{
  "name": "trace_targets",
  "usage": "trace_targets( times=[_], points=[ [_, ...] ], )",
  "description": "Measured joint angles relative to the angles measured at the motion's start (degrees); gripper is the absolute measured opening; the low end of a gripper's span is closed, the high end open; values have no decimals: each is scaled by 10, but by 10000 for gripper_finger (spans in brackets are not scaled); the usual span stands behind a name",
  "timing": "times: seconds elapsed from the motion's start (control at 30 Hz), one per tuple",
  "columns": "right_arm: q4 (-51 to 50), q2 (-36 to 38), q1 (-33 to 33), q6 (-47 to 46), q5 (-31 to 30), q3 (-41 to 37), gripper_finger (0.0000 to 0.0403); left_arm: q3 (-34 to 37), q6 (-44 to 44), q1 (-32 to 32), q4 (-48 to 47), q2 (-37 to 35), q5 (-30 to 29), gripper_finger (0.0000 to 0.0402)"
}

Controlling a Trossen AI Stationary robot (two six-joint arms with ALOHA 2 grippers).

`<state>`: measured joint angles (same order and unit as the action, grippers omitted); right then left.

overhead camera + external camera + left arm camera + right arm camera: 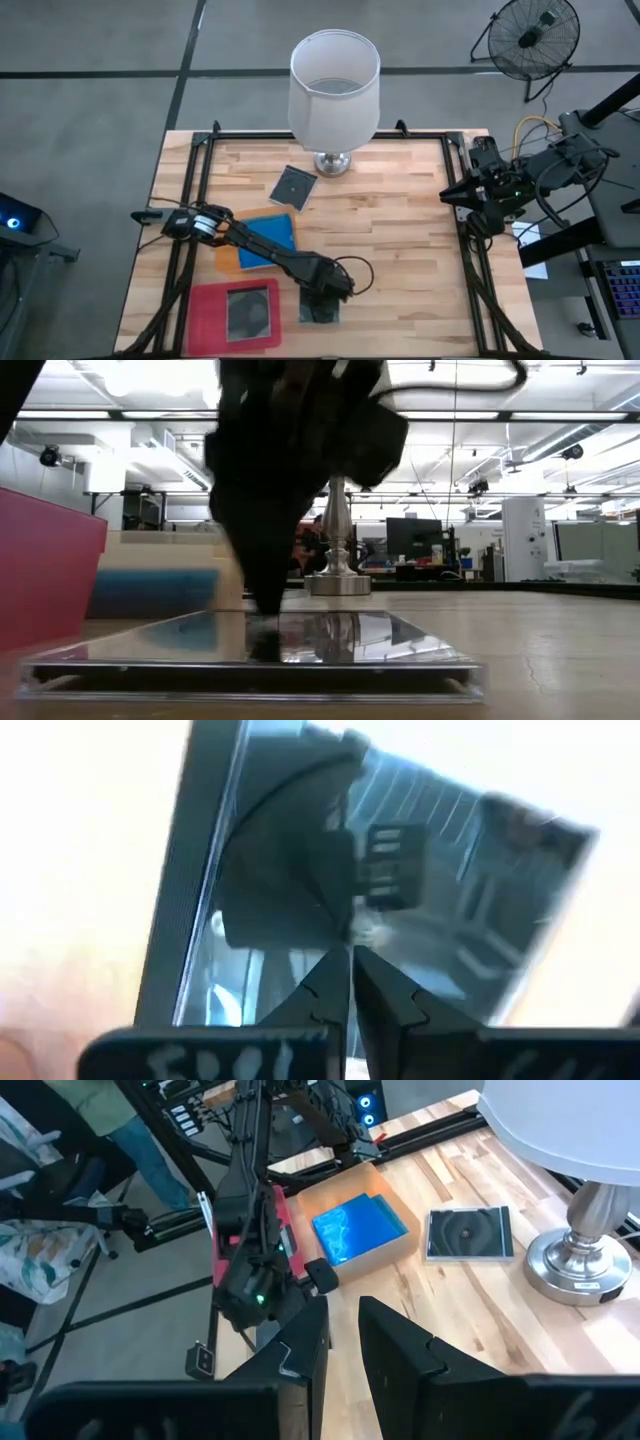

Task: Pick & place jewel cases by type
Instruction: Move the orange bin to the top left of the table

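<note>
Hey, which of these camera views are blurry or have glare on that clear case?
Low view: the left hand is a dark out-of-focus mass on the transparent jewel case, whose lid mirrors the lamp. Left wrist view: the case fills the frame, soft, with ceiling reflections. High view is sharp.

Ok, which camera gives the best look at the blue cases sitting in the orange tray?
The right wrist view: the blue cases lie unblocked in the orange tray. The high view shows them partly crossed by the left arm. The low view gives only a blurred blue band, and the left wrist view shows none of them.
</note>
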<state>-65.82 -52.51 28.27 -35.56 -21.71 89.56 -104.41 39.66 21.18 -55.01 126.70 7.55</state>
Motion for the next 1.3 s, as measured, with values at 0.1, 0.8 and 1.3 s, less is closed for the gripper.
trace_targets(
  times=[0.1,0.8,1.3],
  points=[
    [0,0,0,2,-1,0,56,-33,5,-7,-17,-13,-4,0],
    [7,-1,0,14,-10,-15,56,-82,-21,-66,-69,-14,-150,0],
    [16,-1,0,23,-10,-15,56,-30,-68,-84,-111,-15,-118,0]
  ],
)
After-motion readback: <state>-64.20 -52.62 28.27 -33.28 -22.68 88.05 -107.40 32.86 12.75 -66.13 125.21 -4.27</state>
